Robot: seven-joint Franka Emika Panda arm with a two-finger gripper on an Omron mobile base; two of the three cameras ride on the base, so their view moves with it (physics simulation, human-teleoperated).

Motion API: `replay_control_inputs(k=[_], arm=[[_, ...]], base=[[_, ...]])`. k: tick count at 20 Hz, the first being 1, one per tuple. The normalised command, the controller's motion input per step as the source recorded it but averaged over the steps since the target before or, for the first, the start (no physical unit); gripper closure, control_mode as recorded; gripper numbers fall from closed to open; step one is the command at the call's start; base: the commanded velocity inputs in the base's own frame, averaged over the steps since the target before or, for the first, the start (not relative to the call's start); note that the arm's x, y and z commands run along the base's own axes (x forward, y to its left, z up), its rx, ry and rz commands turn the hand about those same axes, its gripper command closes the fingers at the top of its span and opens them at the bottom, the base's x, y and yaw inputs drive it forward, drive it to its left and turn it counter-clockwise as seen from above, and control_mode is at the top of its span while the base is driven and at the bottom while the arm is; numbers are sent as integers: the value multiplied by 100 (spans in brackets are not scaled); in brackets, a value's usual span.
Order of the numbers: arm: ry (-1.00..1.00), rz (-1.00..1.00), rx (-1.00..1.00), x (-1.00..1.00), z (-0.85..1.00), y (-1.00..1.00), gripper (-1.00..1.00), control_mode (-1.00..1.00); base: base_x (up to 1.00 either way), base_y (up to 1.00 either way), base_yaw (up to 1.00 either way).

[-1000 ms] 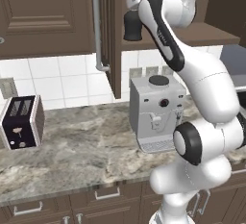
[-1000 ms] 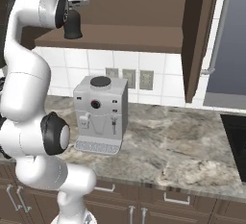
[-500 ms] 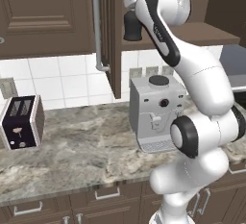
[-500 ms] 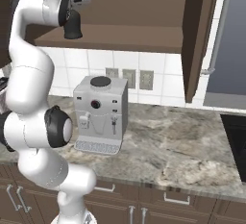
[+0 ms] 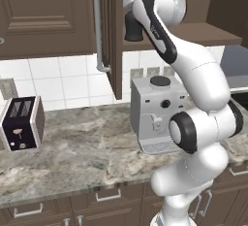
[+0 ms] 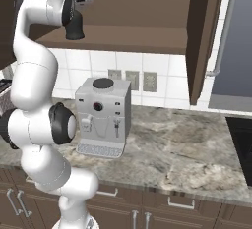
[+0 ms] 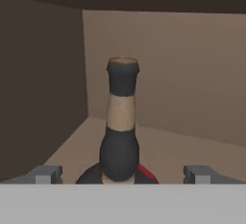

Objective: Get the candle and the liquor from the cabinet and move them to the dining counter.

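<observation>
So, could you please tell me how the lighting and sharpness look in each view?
Hand view: the cabinet interior is dim and soft, the liquor slightly blurred. Left and right base views: evenly lit and sharp, with no glare on the coffee machine.

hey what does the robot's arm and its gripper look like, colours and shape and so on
The arm is glossy white, built of rounded tubular links with dark grey to black bands and round caps at the joints. Near the top, the dark liquor bottle shows below the white hand. No cables show. In the hand view, the gripper has small, blocky grey fingertips.
</observation>
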Motion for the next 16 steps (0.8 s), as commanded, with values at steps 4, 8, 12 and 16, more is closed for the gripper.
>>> replay_control_inputs(k=[4, 8, 12, 16], arm=[[0, 1, 0, 21, -1, 1, -100, -100], [0, 1, 0, 22, 0, 0, -100, -100], [0, 0, 0, 26, 0, 2, -100, -100], [0, 0, 0, 25, -4, 6, -100, -100]], base=[[0, 0, 0], [0, 0, 0], [0, 0, 0], [0, 0, 0]])
